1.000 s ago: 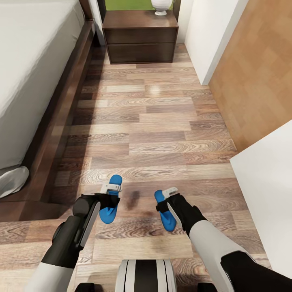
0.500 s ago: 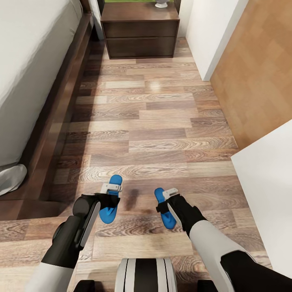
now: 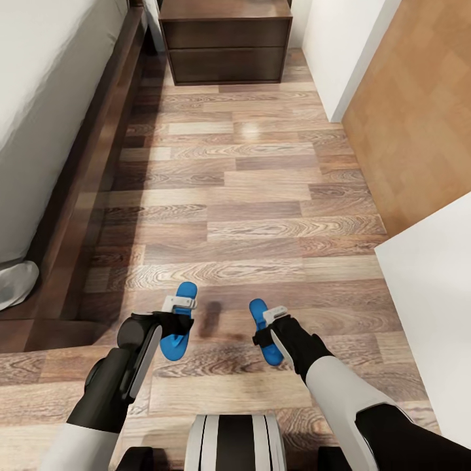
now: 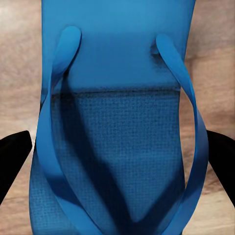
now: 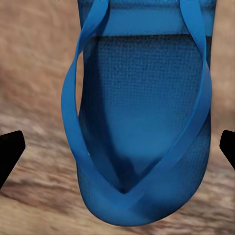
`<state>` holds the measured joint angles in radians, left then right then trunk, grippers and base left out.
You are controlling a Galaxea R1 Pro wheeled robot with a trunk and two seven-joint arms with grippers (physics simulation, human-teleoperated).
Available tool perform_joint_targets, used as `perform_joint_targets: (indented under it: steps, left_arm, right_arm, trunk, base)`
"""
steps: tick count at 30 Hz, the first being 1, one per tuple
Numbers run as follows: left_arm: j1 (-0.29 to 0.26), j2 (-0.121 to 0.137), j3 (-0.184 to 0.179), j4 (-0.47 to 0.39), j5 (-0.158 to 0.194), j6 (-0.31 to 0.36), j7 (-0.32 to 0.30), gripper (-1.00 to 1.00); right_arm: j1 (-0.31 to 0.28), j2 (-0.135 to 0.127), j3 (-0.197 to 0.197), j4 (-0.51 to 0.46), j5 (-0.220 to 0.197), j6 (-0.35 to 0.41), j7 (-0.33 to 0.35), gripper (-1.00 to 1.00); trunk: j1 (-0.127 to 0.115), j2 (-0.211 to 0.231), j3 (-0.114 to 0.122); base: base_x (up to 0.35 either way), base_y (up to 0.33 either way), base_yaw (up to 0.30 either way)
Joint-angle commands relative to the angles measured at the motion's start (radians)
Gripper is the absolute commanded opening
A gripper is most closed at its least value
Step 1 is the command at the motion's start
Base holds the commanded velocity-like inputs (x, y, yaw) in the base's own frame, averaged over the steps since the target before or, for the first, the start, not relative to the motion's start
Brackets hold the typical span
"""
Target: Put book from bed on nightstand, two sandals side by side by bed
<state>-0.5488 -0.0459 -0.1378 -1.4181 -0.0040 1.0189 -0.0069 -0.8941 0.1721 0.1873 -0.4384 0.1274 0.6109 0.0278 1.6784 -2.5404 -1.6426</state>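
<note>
Wood-plank floor (image 3: 261, 190) running up the head view, bed (image 3: 46, 124) with pale mattress and dark frame along the left edge, nightstand (image 3: 226, 39) at the far end beside the bed's head, white wall (image 3: 340, 52) and a tan panel (image 3: 418, 111) to the right.

Left arm (image 3: 114, 386) reaching forward from bottom left, forearm dark, wrist level. Right arm (image 3: 340, 392) reaching forward from bottom right, angled slightly inward.

Left sandal (image 3: 178, 320) held above the floor near the bed's foot corner, long axis nearly straight ahead, far tip pointing toward the nightstand. Right sandal (image 3: 266, 330) well apart from it, lower, on the floor, long axis tilted, far tip leaning slightly to the left.

Left gripper (image 3: 178, 307) closed across the left sandal, black fingertips (image 4: 12, 156) either side of the sole in the wrist view. Right gripper (image 3: 271, 318) open above the right sandal; black fingertips (image 5: 10, 152) at the frame edges, actual contact there not visible.
</note>
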Motion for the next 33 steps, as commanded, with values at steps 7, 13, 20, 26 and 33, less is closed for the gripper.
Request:
perform_joint_targets:
  steps: [7,13,20,26,33]
  left_arm:
    - [0.0,0.0,0.0,-0.001,-0.001,0.004,-0.001,-1.0]
    - [0.0,0.0,0.0,-0.001,-0.001,0.004,-0.001,-1.0]
    - [0.0,0.0,0.0,-0.001,-0.001,0.004,-0.001,-1.0]
    - [0.0,0.0,-0.001,-0.001,-0.001,0.004,-0.001,-1.0]
    - [0.0,0.0,-0.003,-0.001,-0.001,0.004,0.0,-1.0]
  right_arm:
    - [-0.006,0.0,0.003,-0.001,0.009,0.006,0.003,1.0]
    - [-0.011,0.0,0.003,0.0,0.009,0.006,0.003,1.0]
    - [-0.013,0.0,0.003,0.0,0.009,0.006,0.003,1.0]
    - [-0.018,0.0,0.003,0.0,0.009,0.006,0.003,1.0]
    - [-0.023,0.0,0.003,0.0,0.009,0.006,0.003,1.0]
  trunk:
    - [0.0,0.0,-0.001]
    - [0.0,0.0,-0.001]
    - [0.0,0.0,-0.001]
    - [0.0,0.0,-0.001]
    - [0.002,-0.001,-0.02]
  base:
    - [0.0,0.0,0.0]
    - [0.0,0.0,0.0]
    - [0.0,0.0,0.0]
    - [0.0,0.0,0.0]
    - [0.0,0.0,0.0]
